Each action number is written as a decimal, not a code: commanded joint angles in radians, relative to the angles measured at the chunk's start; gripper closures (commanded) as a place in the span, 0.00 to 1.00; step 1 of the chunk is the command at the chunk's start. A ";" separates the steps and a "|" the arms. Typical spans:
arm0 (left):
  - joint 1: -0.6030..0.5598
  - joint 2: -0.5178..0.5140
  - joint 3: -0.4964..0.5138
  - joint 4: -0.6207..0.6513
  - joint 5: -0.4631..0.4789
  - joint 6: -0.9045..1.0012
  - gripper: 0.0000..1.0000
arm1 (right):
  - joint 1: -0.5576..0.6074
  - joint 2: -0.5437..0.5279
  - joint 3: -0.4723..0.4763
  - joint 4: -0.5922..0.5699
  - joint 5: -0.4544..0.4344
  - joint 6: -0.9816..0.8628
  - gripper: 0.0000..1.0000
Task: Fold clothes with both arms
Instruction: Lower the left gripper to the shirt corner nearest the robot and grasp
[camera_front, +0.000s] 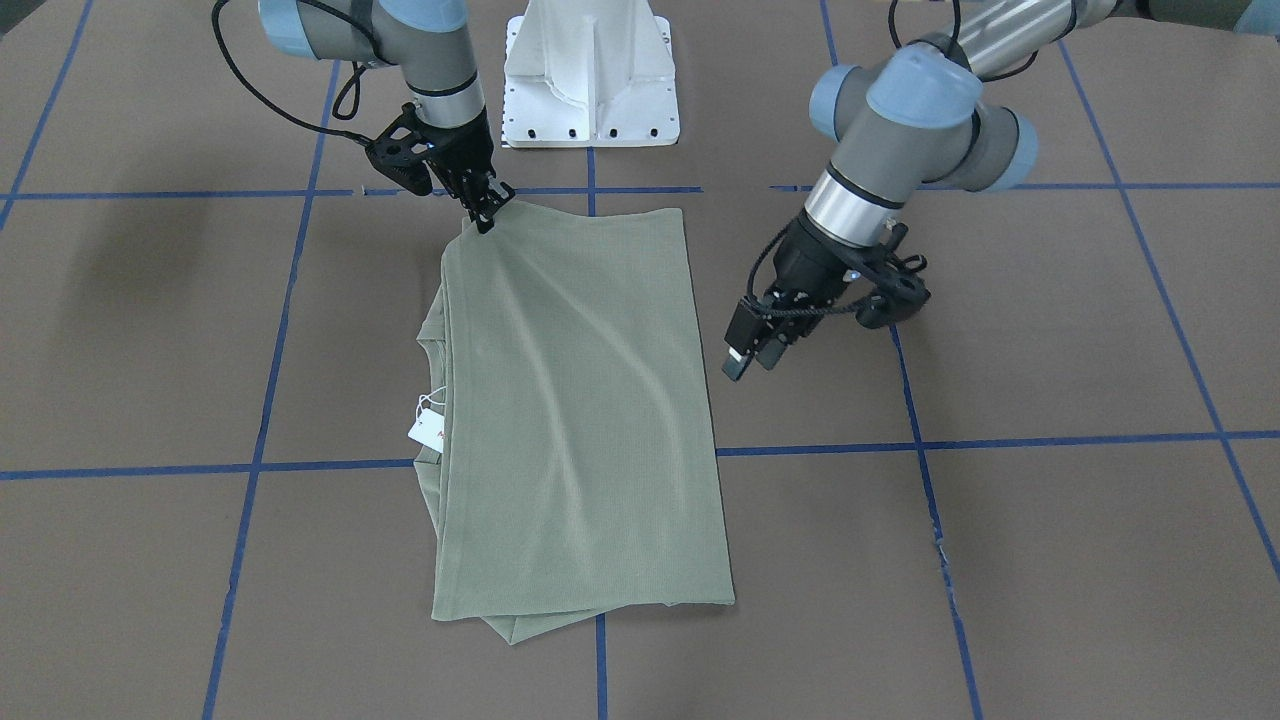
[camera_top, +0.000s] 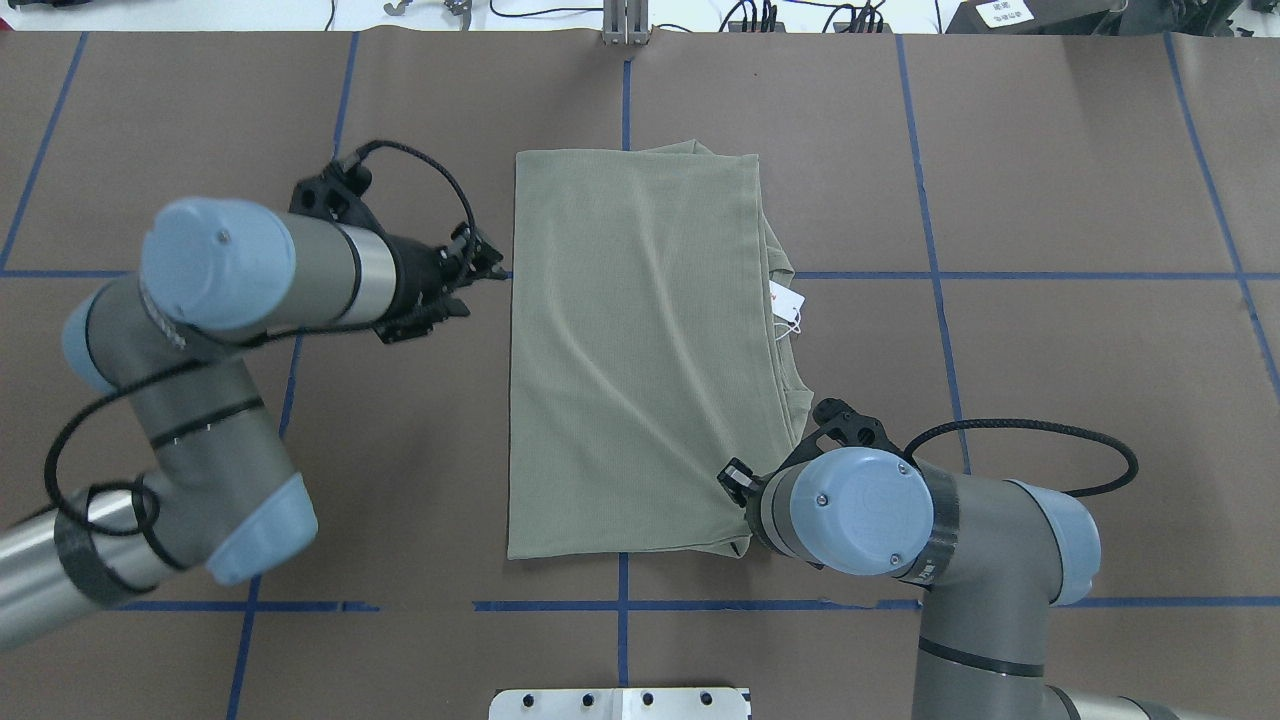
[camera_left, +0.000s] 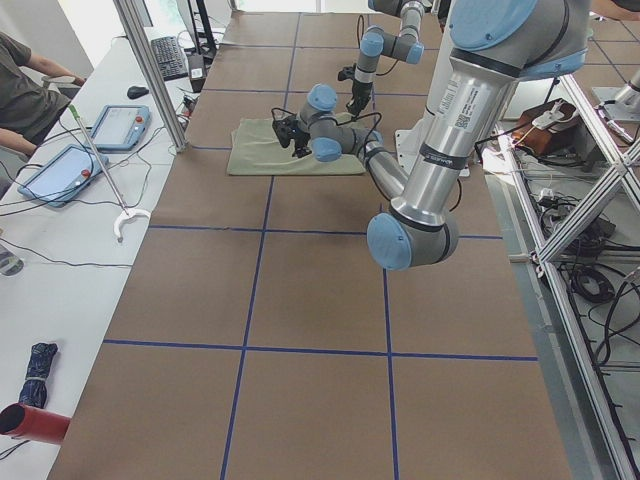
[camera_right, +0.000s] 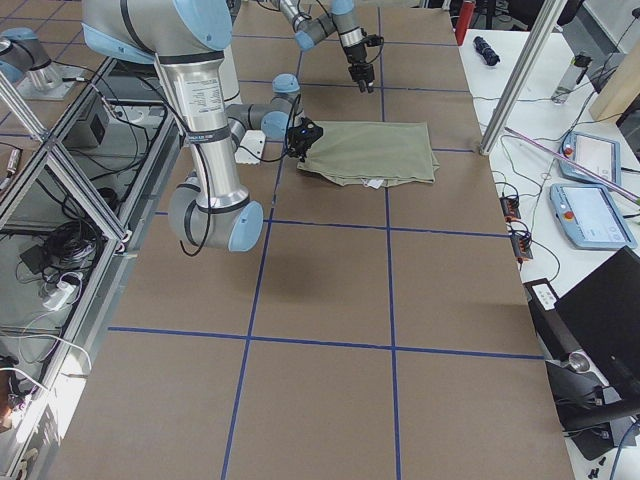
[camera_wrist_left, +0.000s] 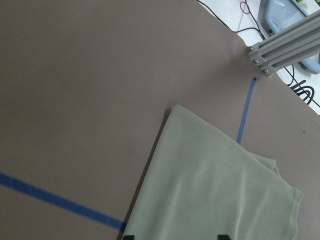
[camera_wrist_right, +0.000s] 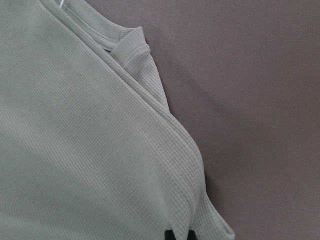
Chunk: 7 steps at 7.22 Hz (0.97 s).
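The brown surface (camera_top: 1050, 150), marked into squares by blue tape lines (camera_top: 930, 275), carries everything, with the shirt laid at its middle where both arms can reach it. The left arm (camera_top: 220, 270) bends in low from its own side and the right arm (camera_top: 870, 510) curls over the shirt's near end, one on each flank, which suits a fold worked from two edges at once. The sage-green shirt (camera_top: 640, 350) lies flat as a long rectangle running away from the robot. Its sleeves seem tucked beneath, a layer peeks out at the far end, and the ribbed collar shows along the long edge on the robot's right. It looks partly folded, with at least one more fold probably to come. The right pincer (camera_front: 487, 215) is clamped on the shirt's corner nearest the robot on that collar side. Its wrist view shows the tips close together with knit cloth bunched between them and the corner puckered upward, likely so that end can be lifted and carried over. The left pincer (camera_front: 748, 360) has its fingers apart, passing just beside the opposite long edge and apparently not touching it, on its way to the shirt's near corner on that side. The white hang tag (camera_front: 428, 428) sticks out from the collar onto the surface, loose on its string, and could catch or end up showing if folded over carelessly
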 joint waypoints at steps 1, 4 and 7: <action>0.231 0.055 -0.092 0.089 0.148 -0.201 0.38 | -0.012 -0.003 0.007 0.001 0.002 0.024 1.00; 0.415 0.057 -0.098 0.238 0.210 -0.310 0.38 | -0.014 -0.009 0.013 0.000 0.002 0.024 1.00; 0.440 0.060 -0.095 0.240 0.213 -0.312 0.40 | -0.012 -0.014 0.021 0.000 0.001 0.024 1.00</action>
